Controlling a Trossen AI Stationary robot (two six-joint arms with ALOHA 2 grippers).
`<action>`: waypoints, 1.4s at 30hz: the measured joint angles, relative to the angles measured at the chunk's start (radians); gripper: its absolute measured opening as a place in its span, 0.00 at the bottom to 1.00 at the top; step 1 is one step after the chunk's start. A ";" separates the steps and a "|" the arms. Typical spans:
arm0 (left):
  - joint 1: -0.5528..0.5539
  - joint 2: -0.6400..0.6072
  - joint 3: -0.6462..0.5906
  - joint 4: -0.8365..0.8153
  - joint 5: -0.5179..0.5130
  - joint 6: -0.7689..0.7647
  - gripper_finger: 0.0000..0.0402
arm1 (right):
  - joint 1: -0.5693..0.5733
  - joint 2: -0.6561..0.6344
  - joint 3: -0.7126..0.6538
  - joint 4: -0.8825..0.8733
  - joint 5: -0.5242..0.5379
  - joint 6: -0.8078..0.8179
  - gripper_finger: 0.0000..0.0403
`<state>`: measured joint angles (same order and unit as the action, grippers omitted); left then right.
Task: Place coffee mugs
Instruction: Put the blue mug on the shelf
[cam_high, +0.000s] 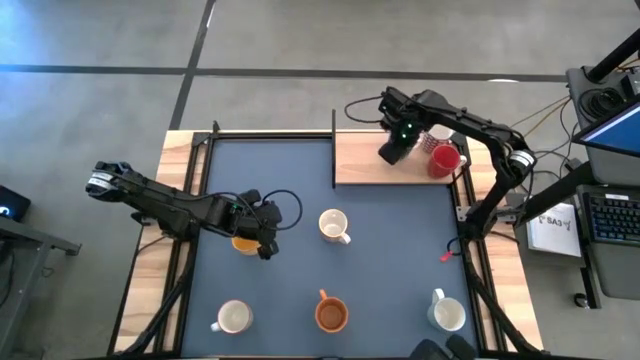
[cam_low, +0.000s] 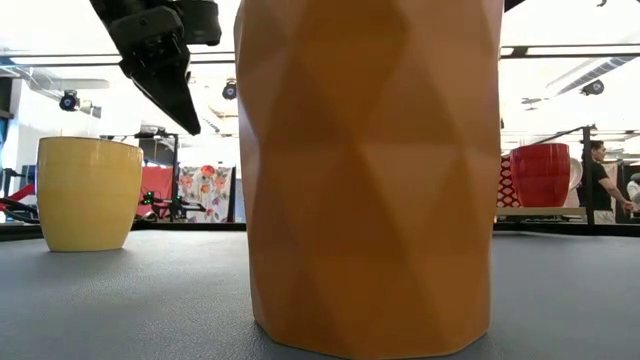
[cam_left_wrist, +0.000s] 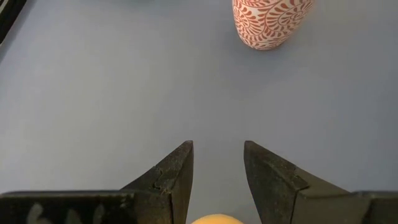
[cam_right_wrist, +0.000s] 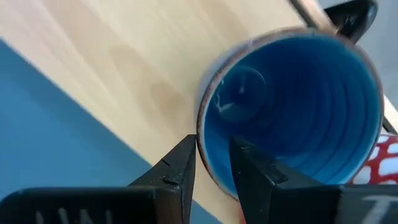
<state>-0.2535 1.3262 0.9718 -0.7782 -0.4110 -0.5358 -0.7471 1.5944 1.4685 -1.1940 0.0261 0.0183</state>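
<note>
I have my right gripper (cam_right_wrist: 210, 163) at the upper right of the high view, over the pale wooden board (cam_high: 360, 160). Its jaws are a little apart, one on each side of the rim of the glossy blue round mug (cam_right_wrist: 292, 106), which sits on the board. I cannot tell if they are pinching the rim or letting go.

A shiny red mug (cam_high: 444, 159) sits on the board too, just beside the blue one.

My left gripper (cam_left_wrist: 217, 180) is at the middle left, right over the yellow-orange mug (cam_high: 243, 243). Its jaws are partly open and hold nothing.

Five mugs wait on the dark blue mat (cam_high: 400, 270): the yellow-orange one, the white patterned mug (cam_high: 333, 226), the orange-brown faceted mug (cam_high: 331, 314), and two white mugs at the bottom left (cam_high: 233, 318) and bottom right (cam_high: 448, 314). I think the job is not yet half done.
</note>
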 joint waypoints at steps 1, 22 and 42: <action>0.000 0.000 0.000 0.000 0.000 0.001 0.31 | 0.000 0.000 0.000 0.018 0.000 0.019 0.22; 0.000 0.000 0.000 0.000 0.001 0.003 0.31 | -0.026 0.071 0.000 0.154 0.001 0.039 0.15; 0.000 0.000 0.000 0.000 0.002 0.004 0.31 | -0.043 0.066 0.008 0.057 -0.002 -0.206 0.04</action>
<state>-0.2535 1.3262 0.9718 -0.7780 -0.4095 -0.5319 -0.7904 1.6604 1.4767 -1.1368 0.0244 -0.1881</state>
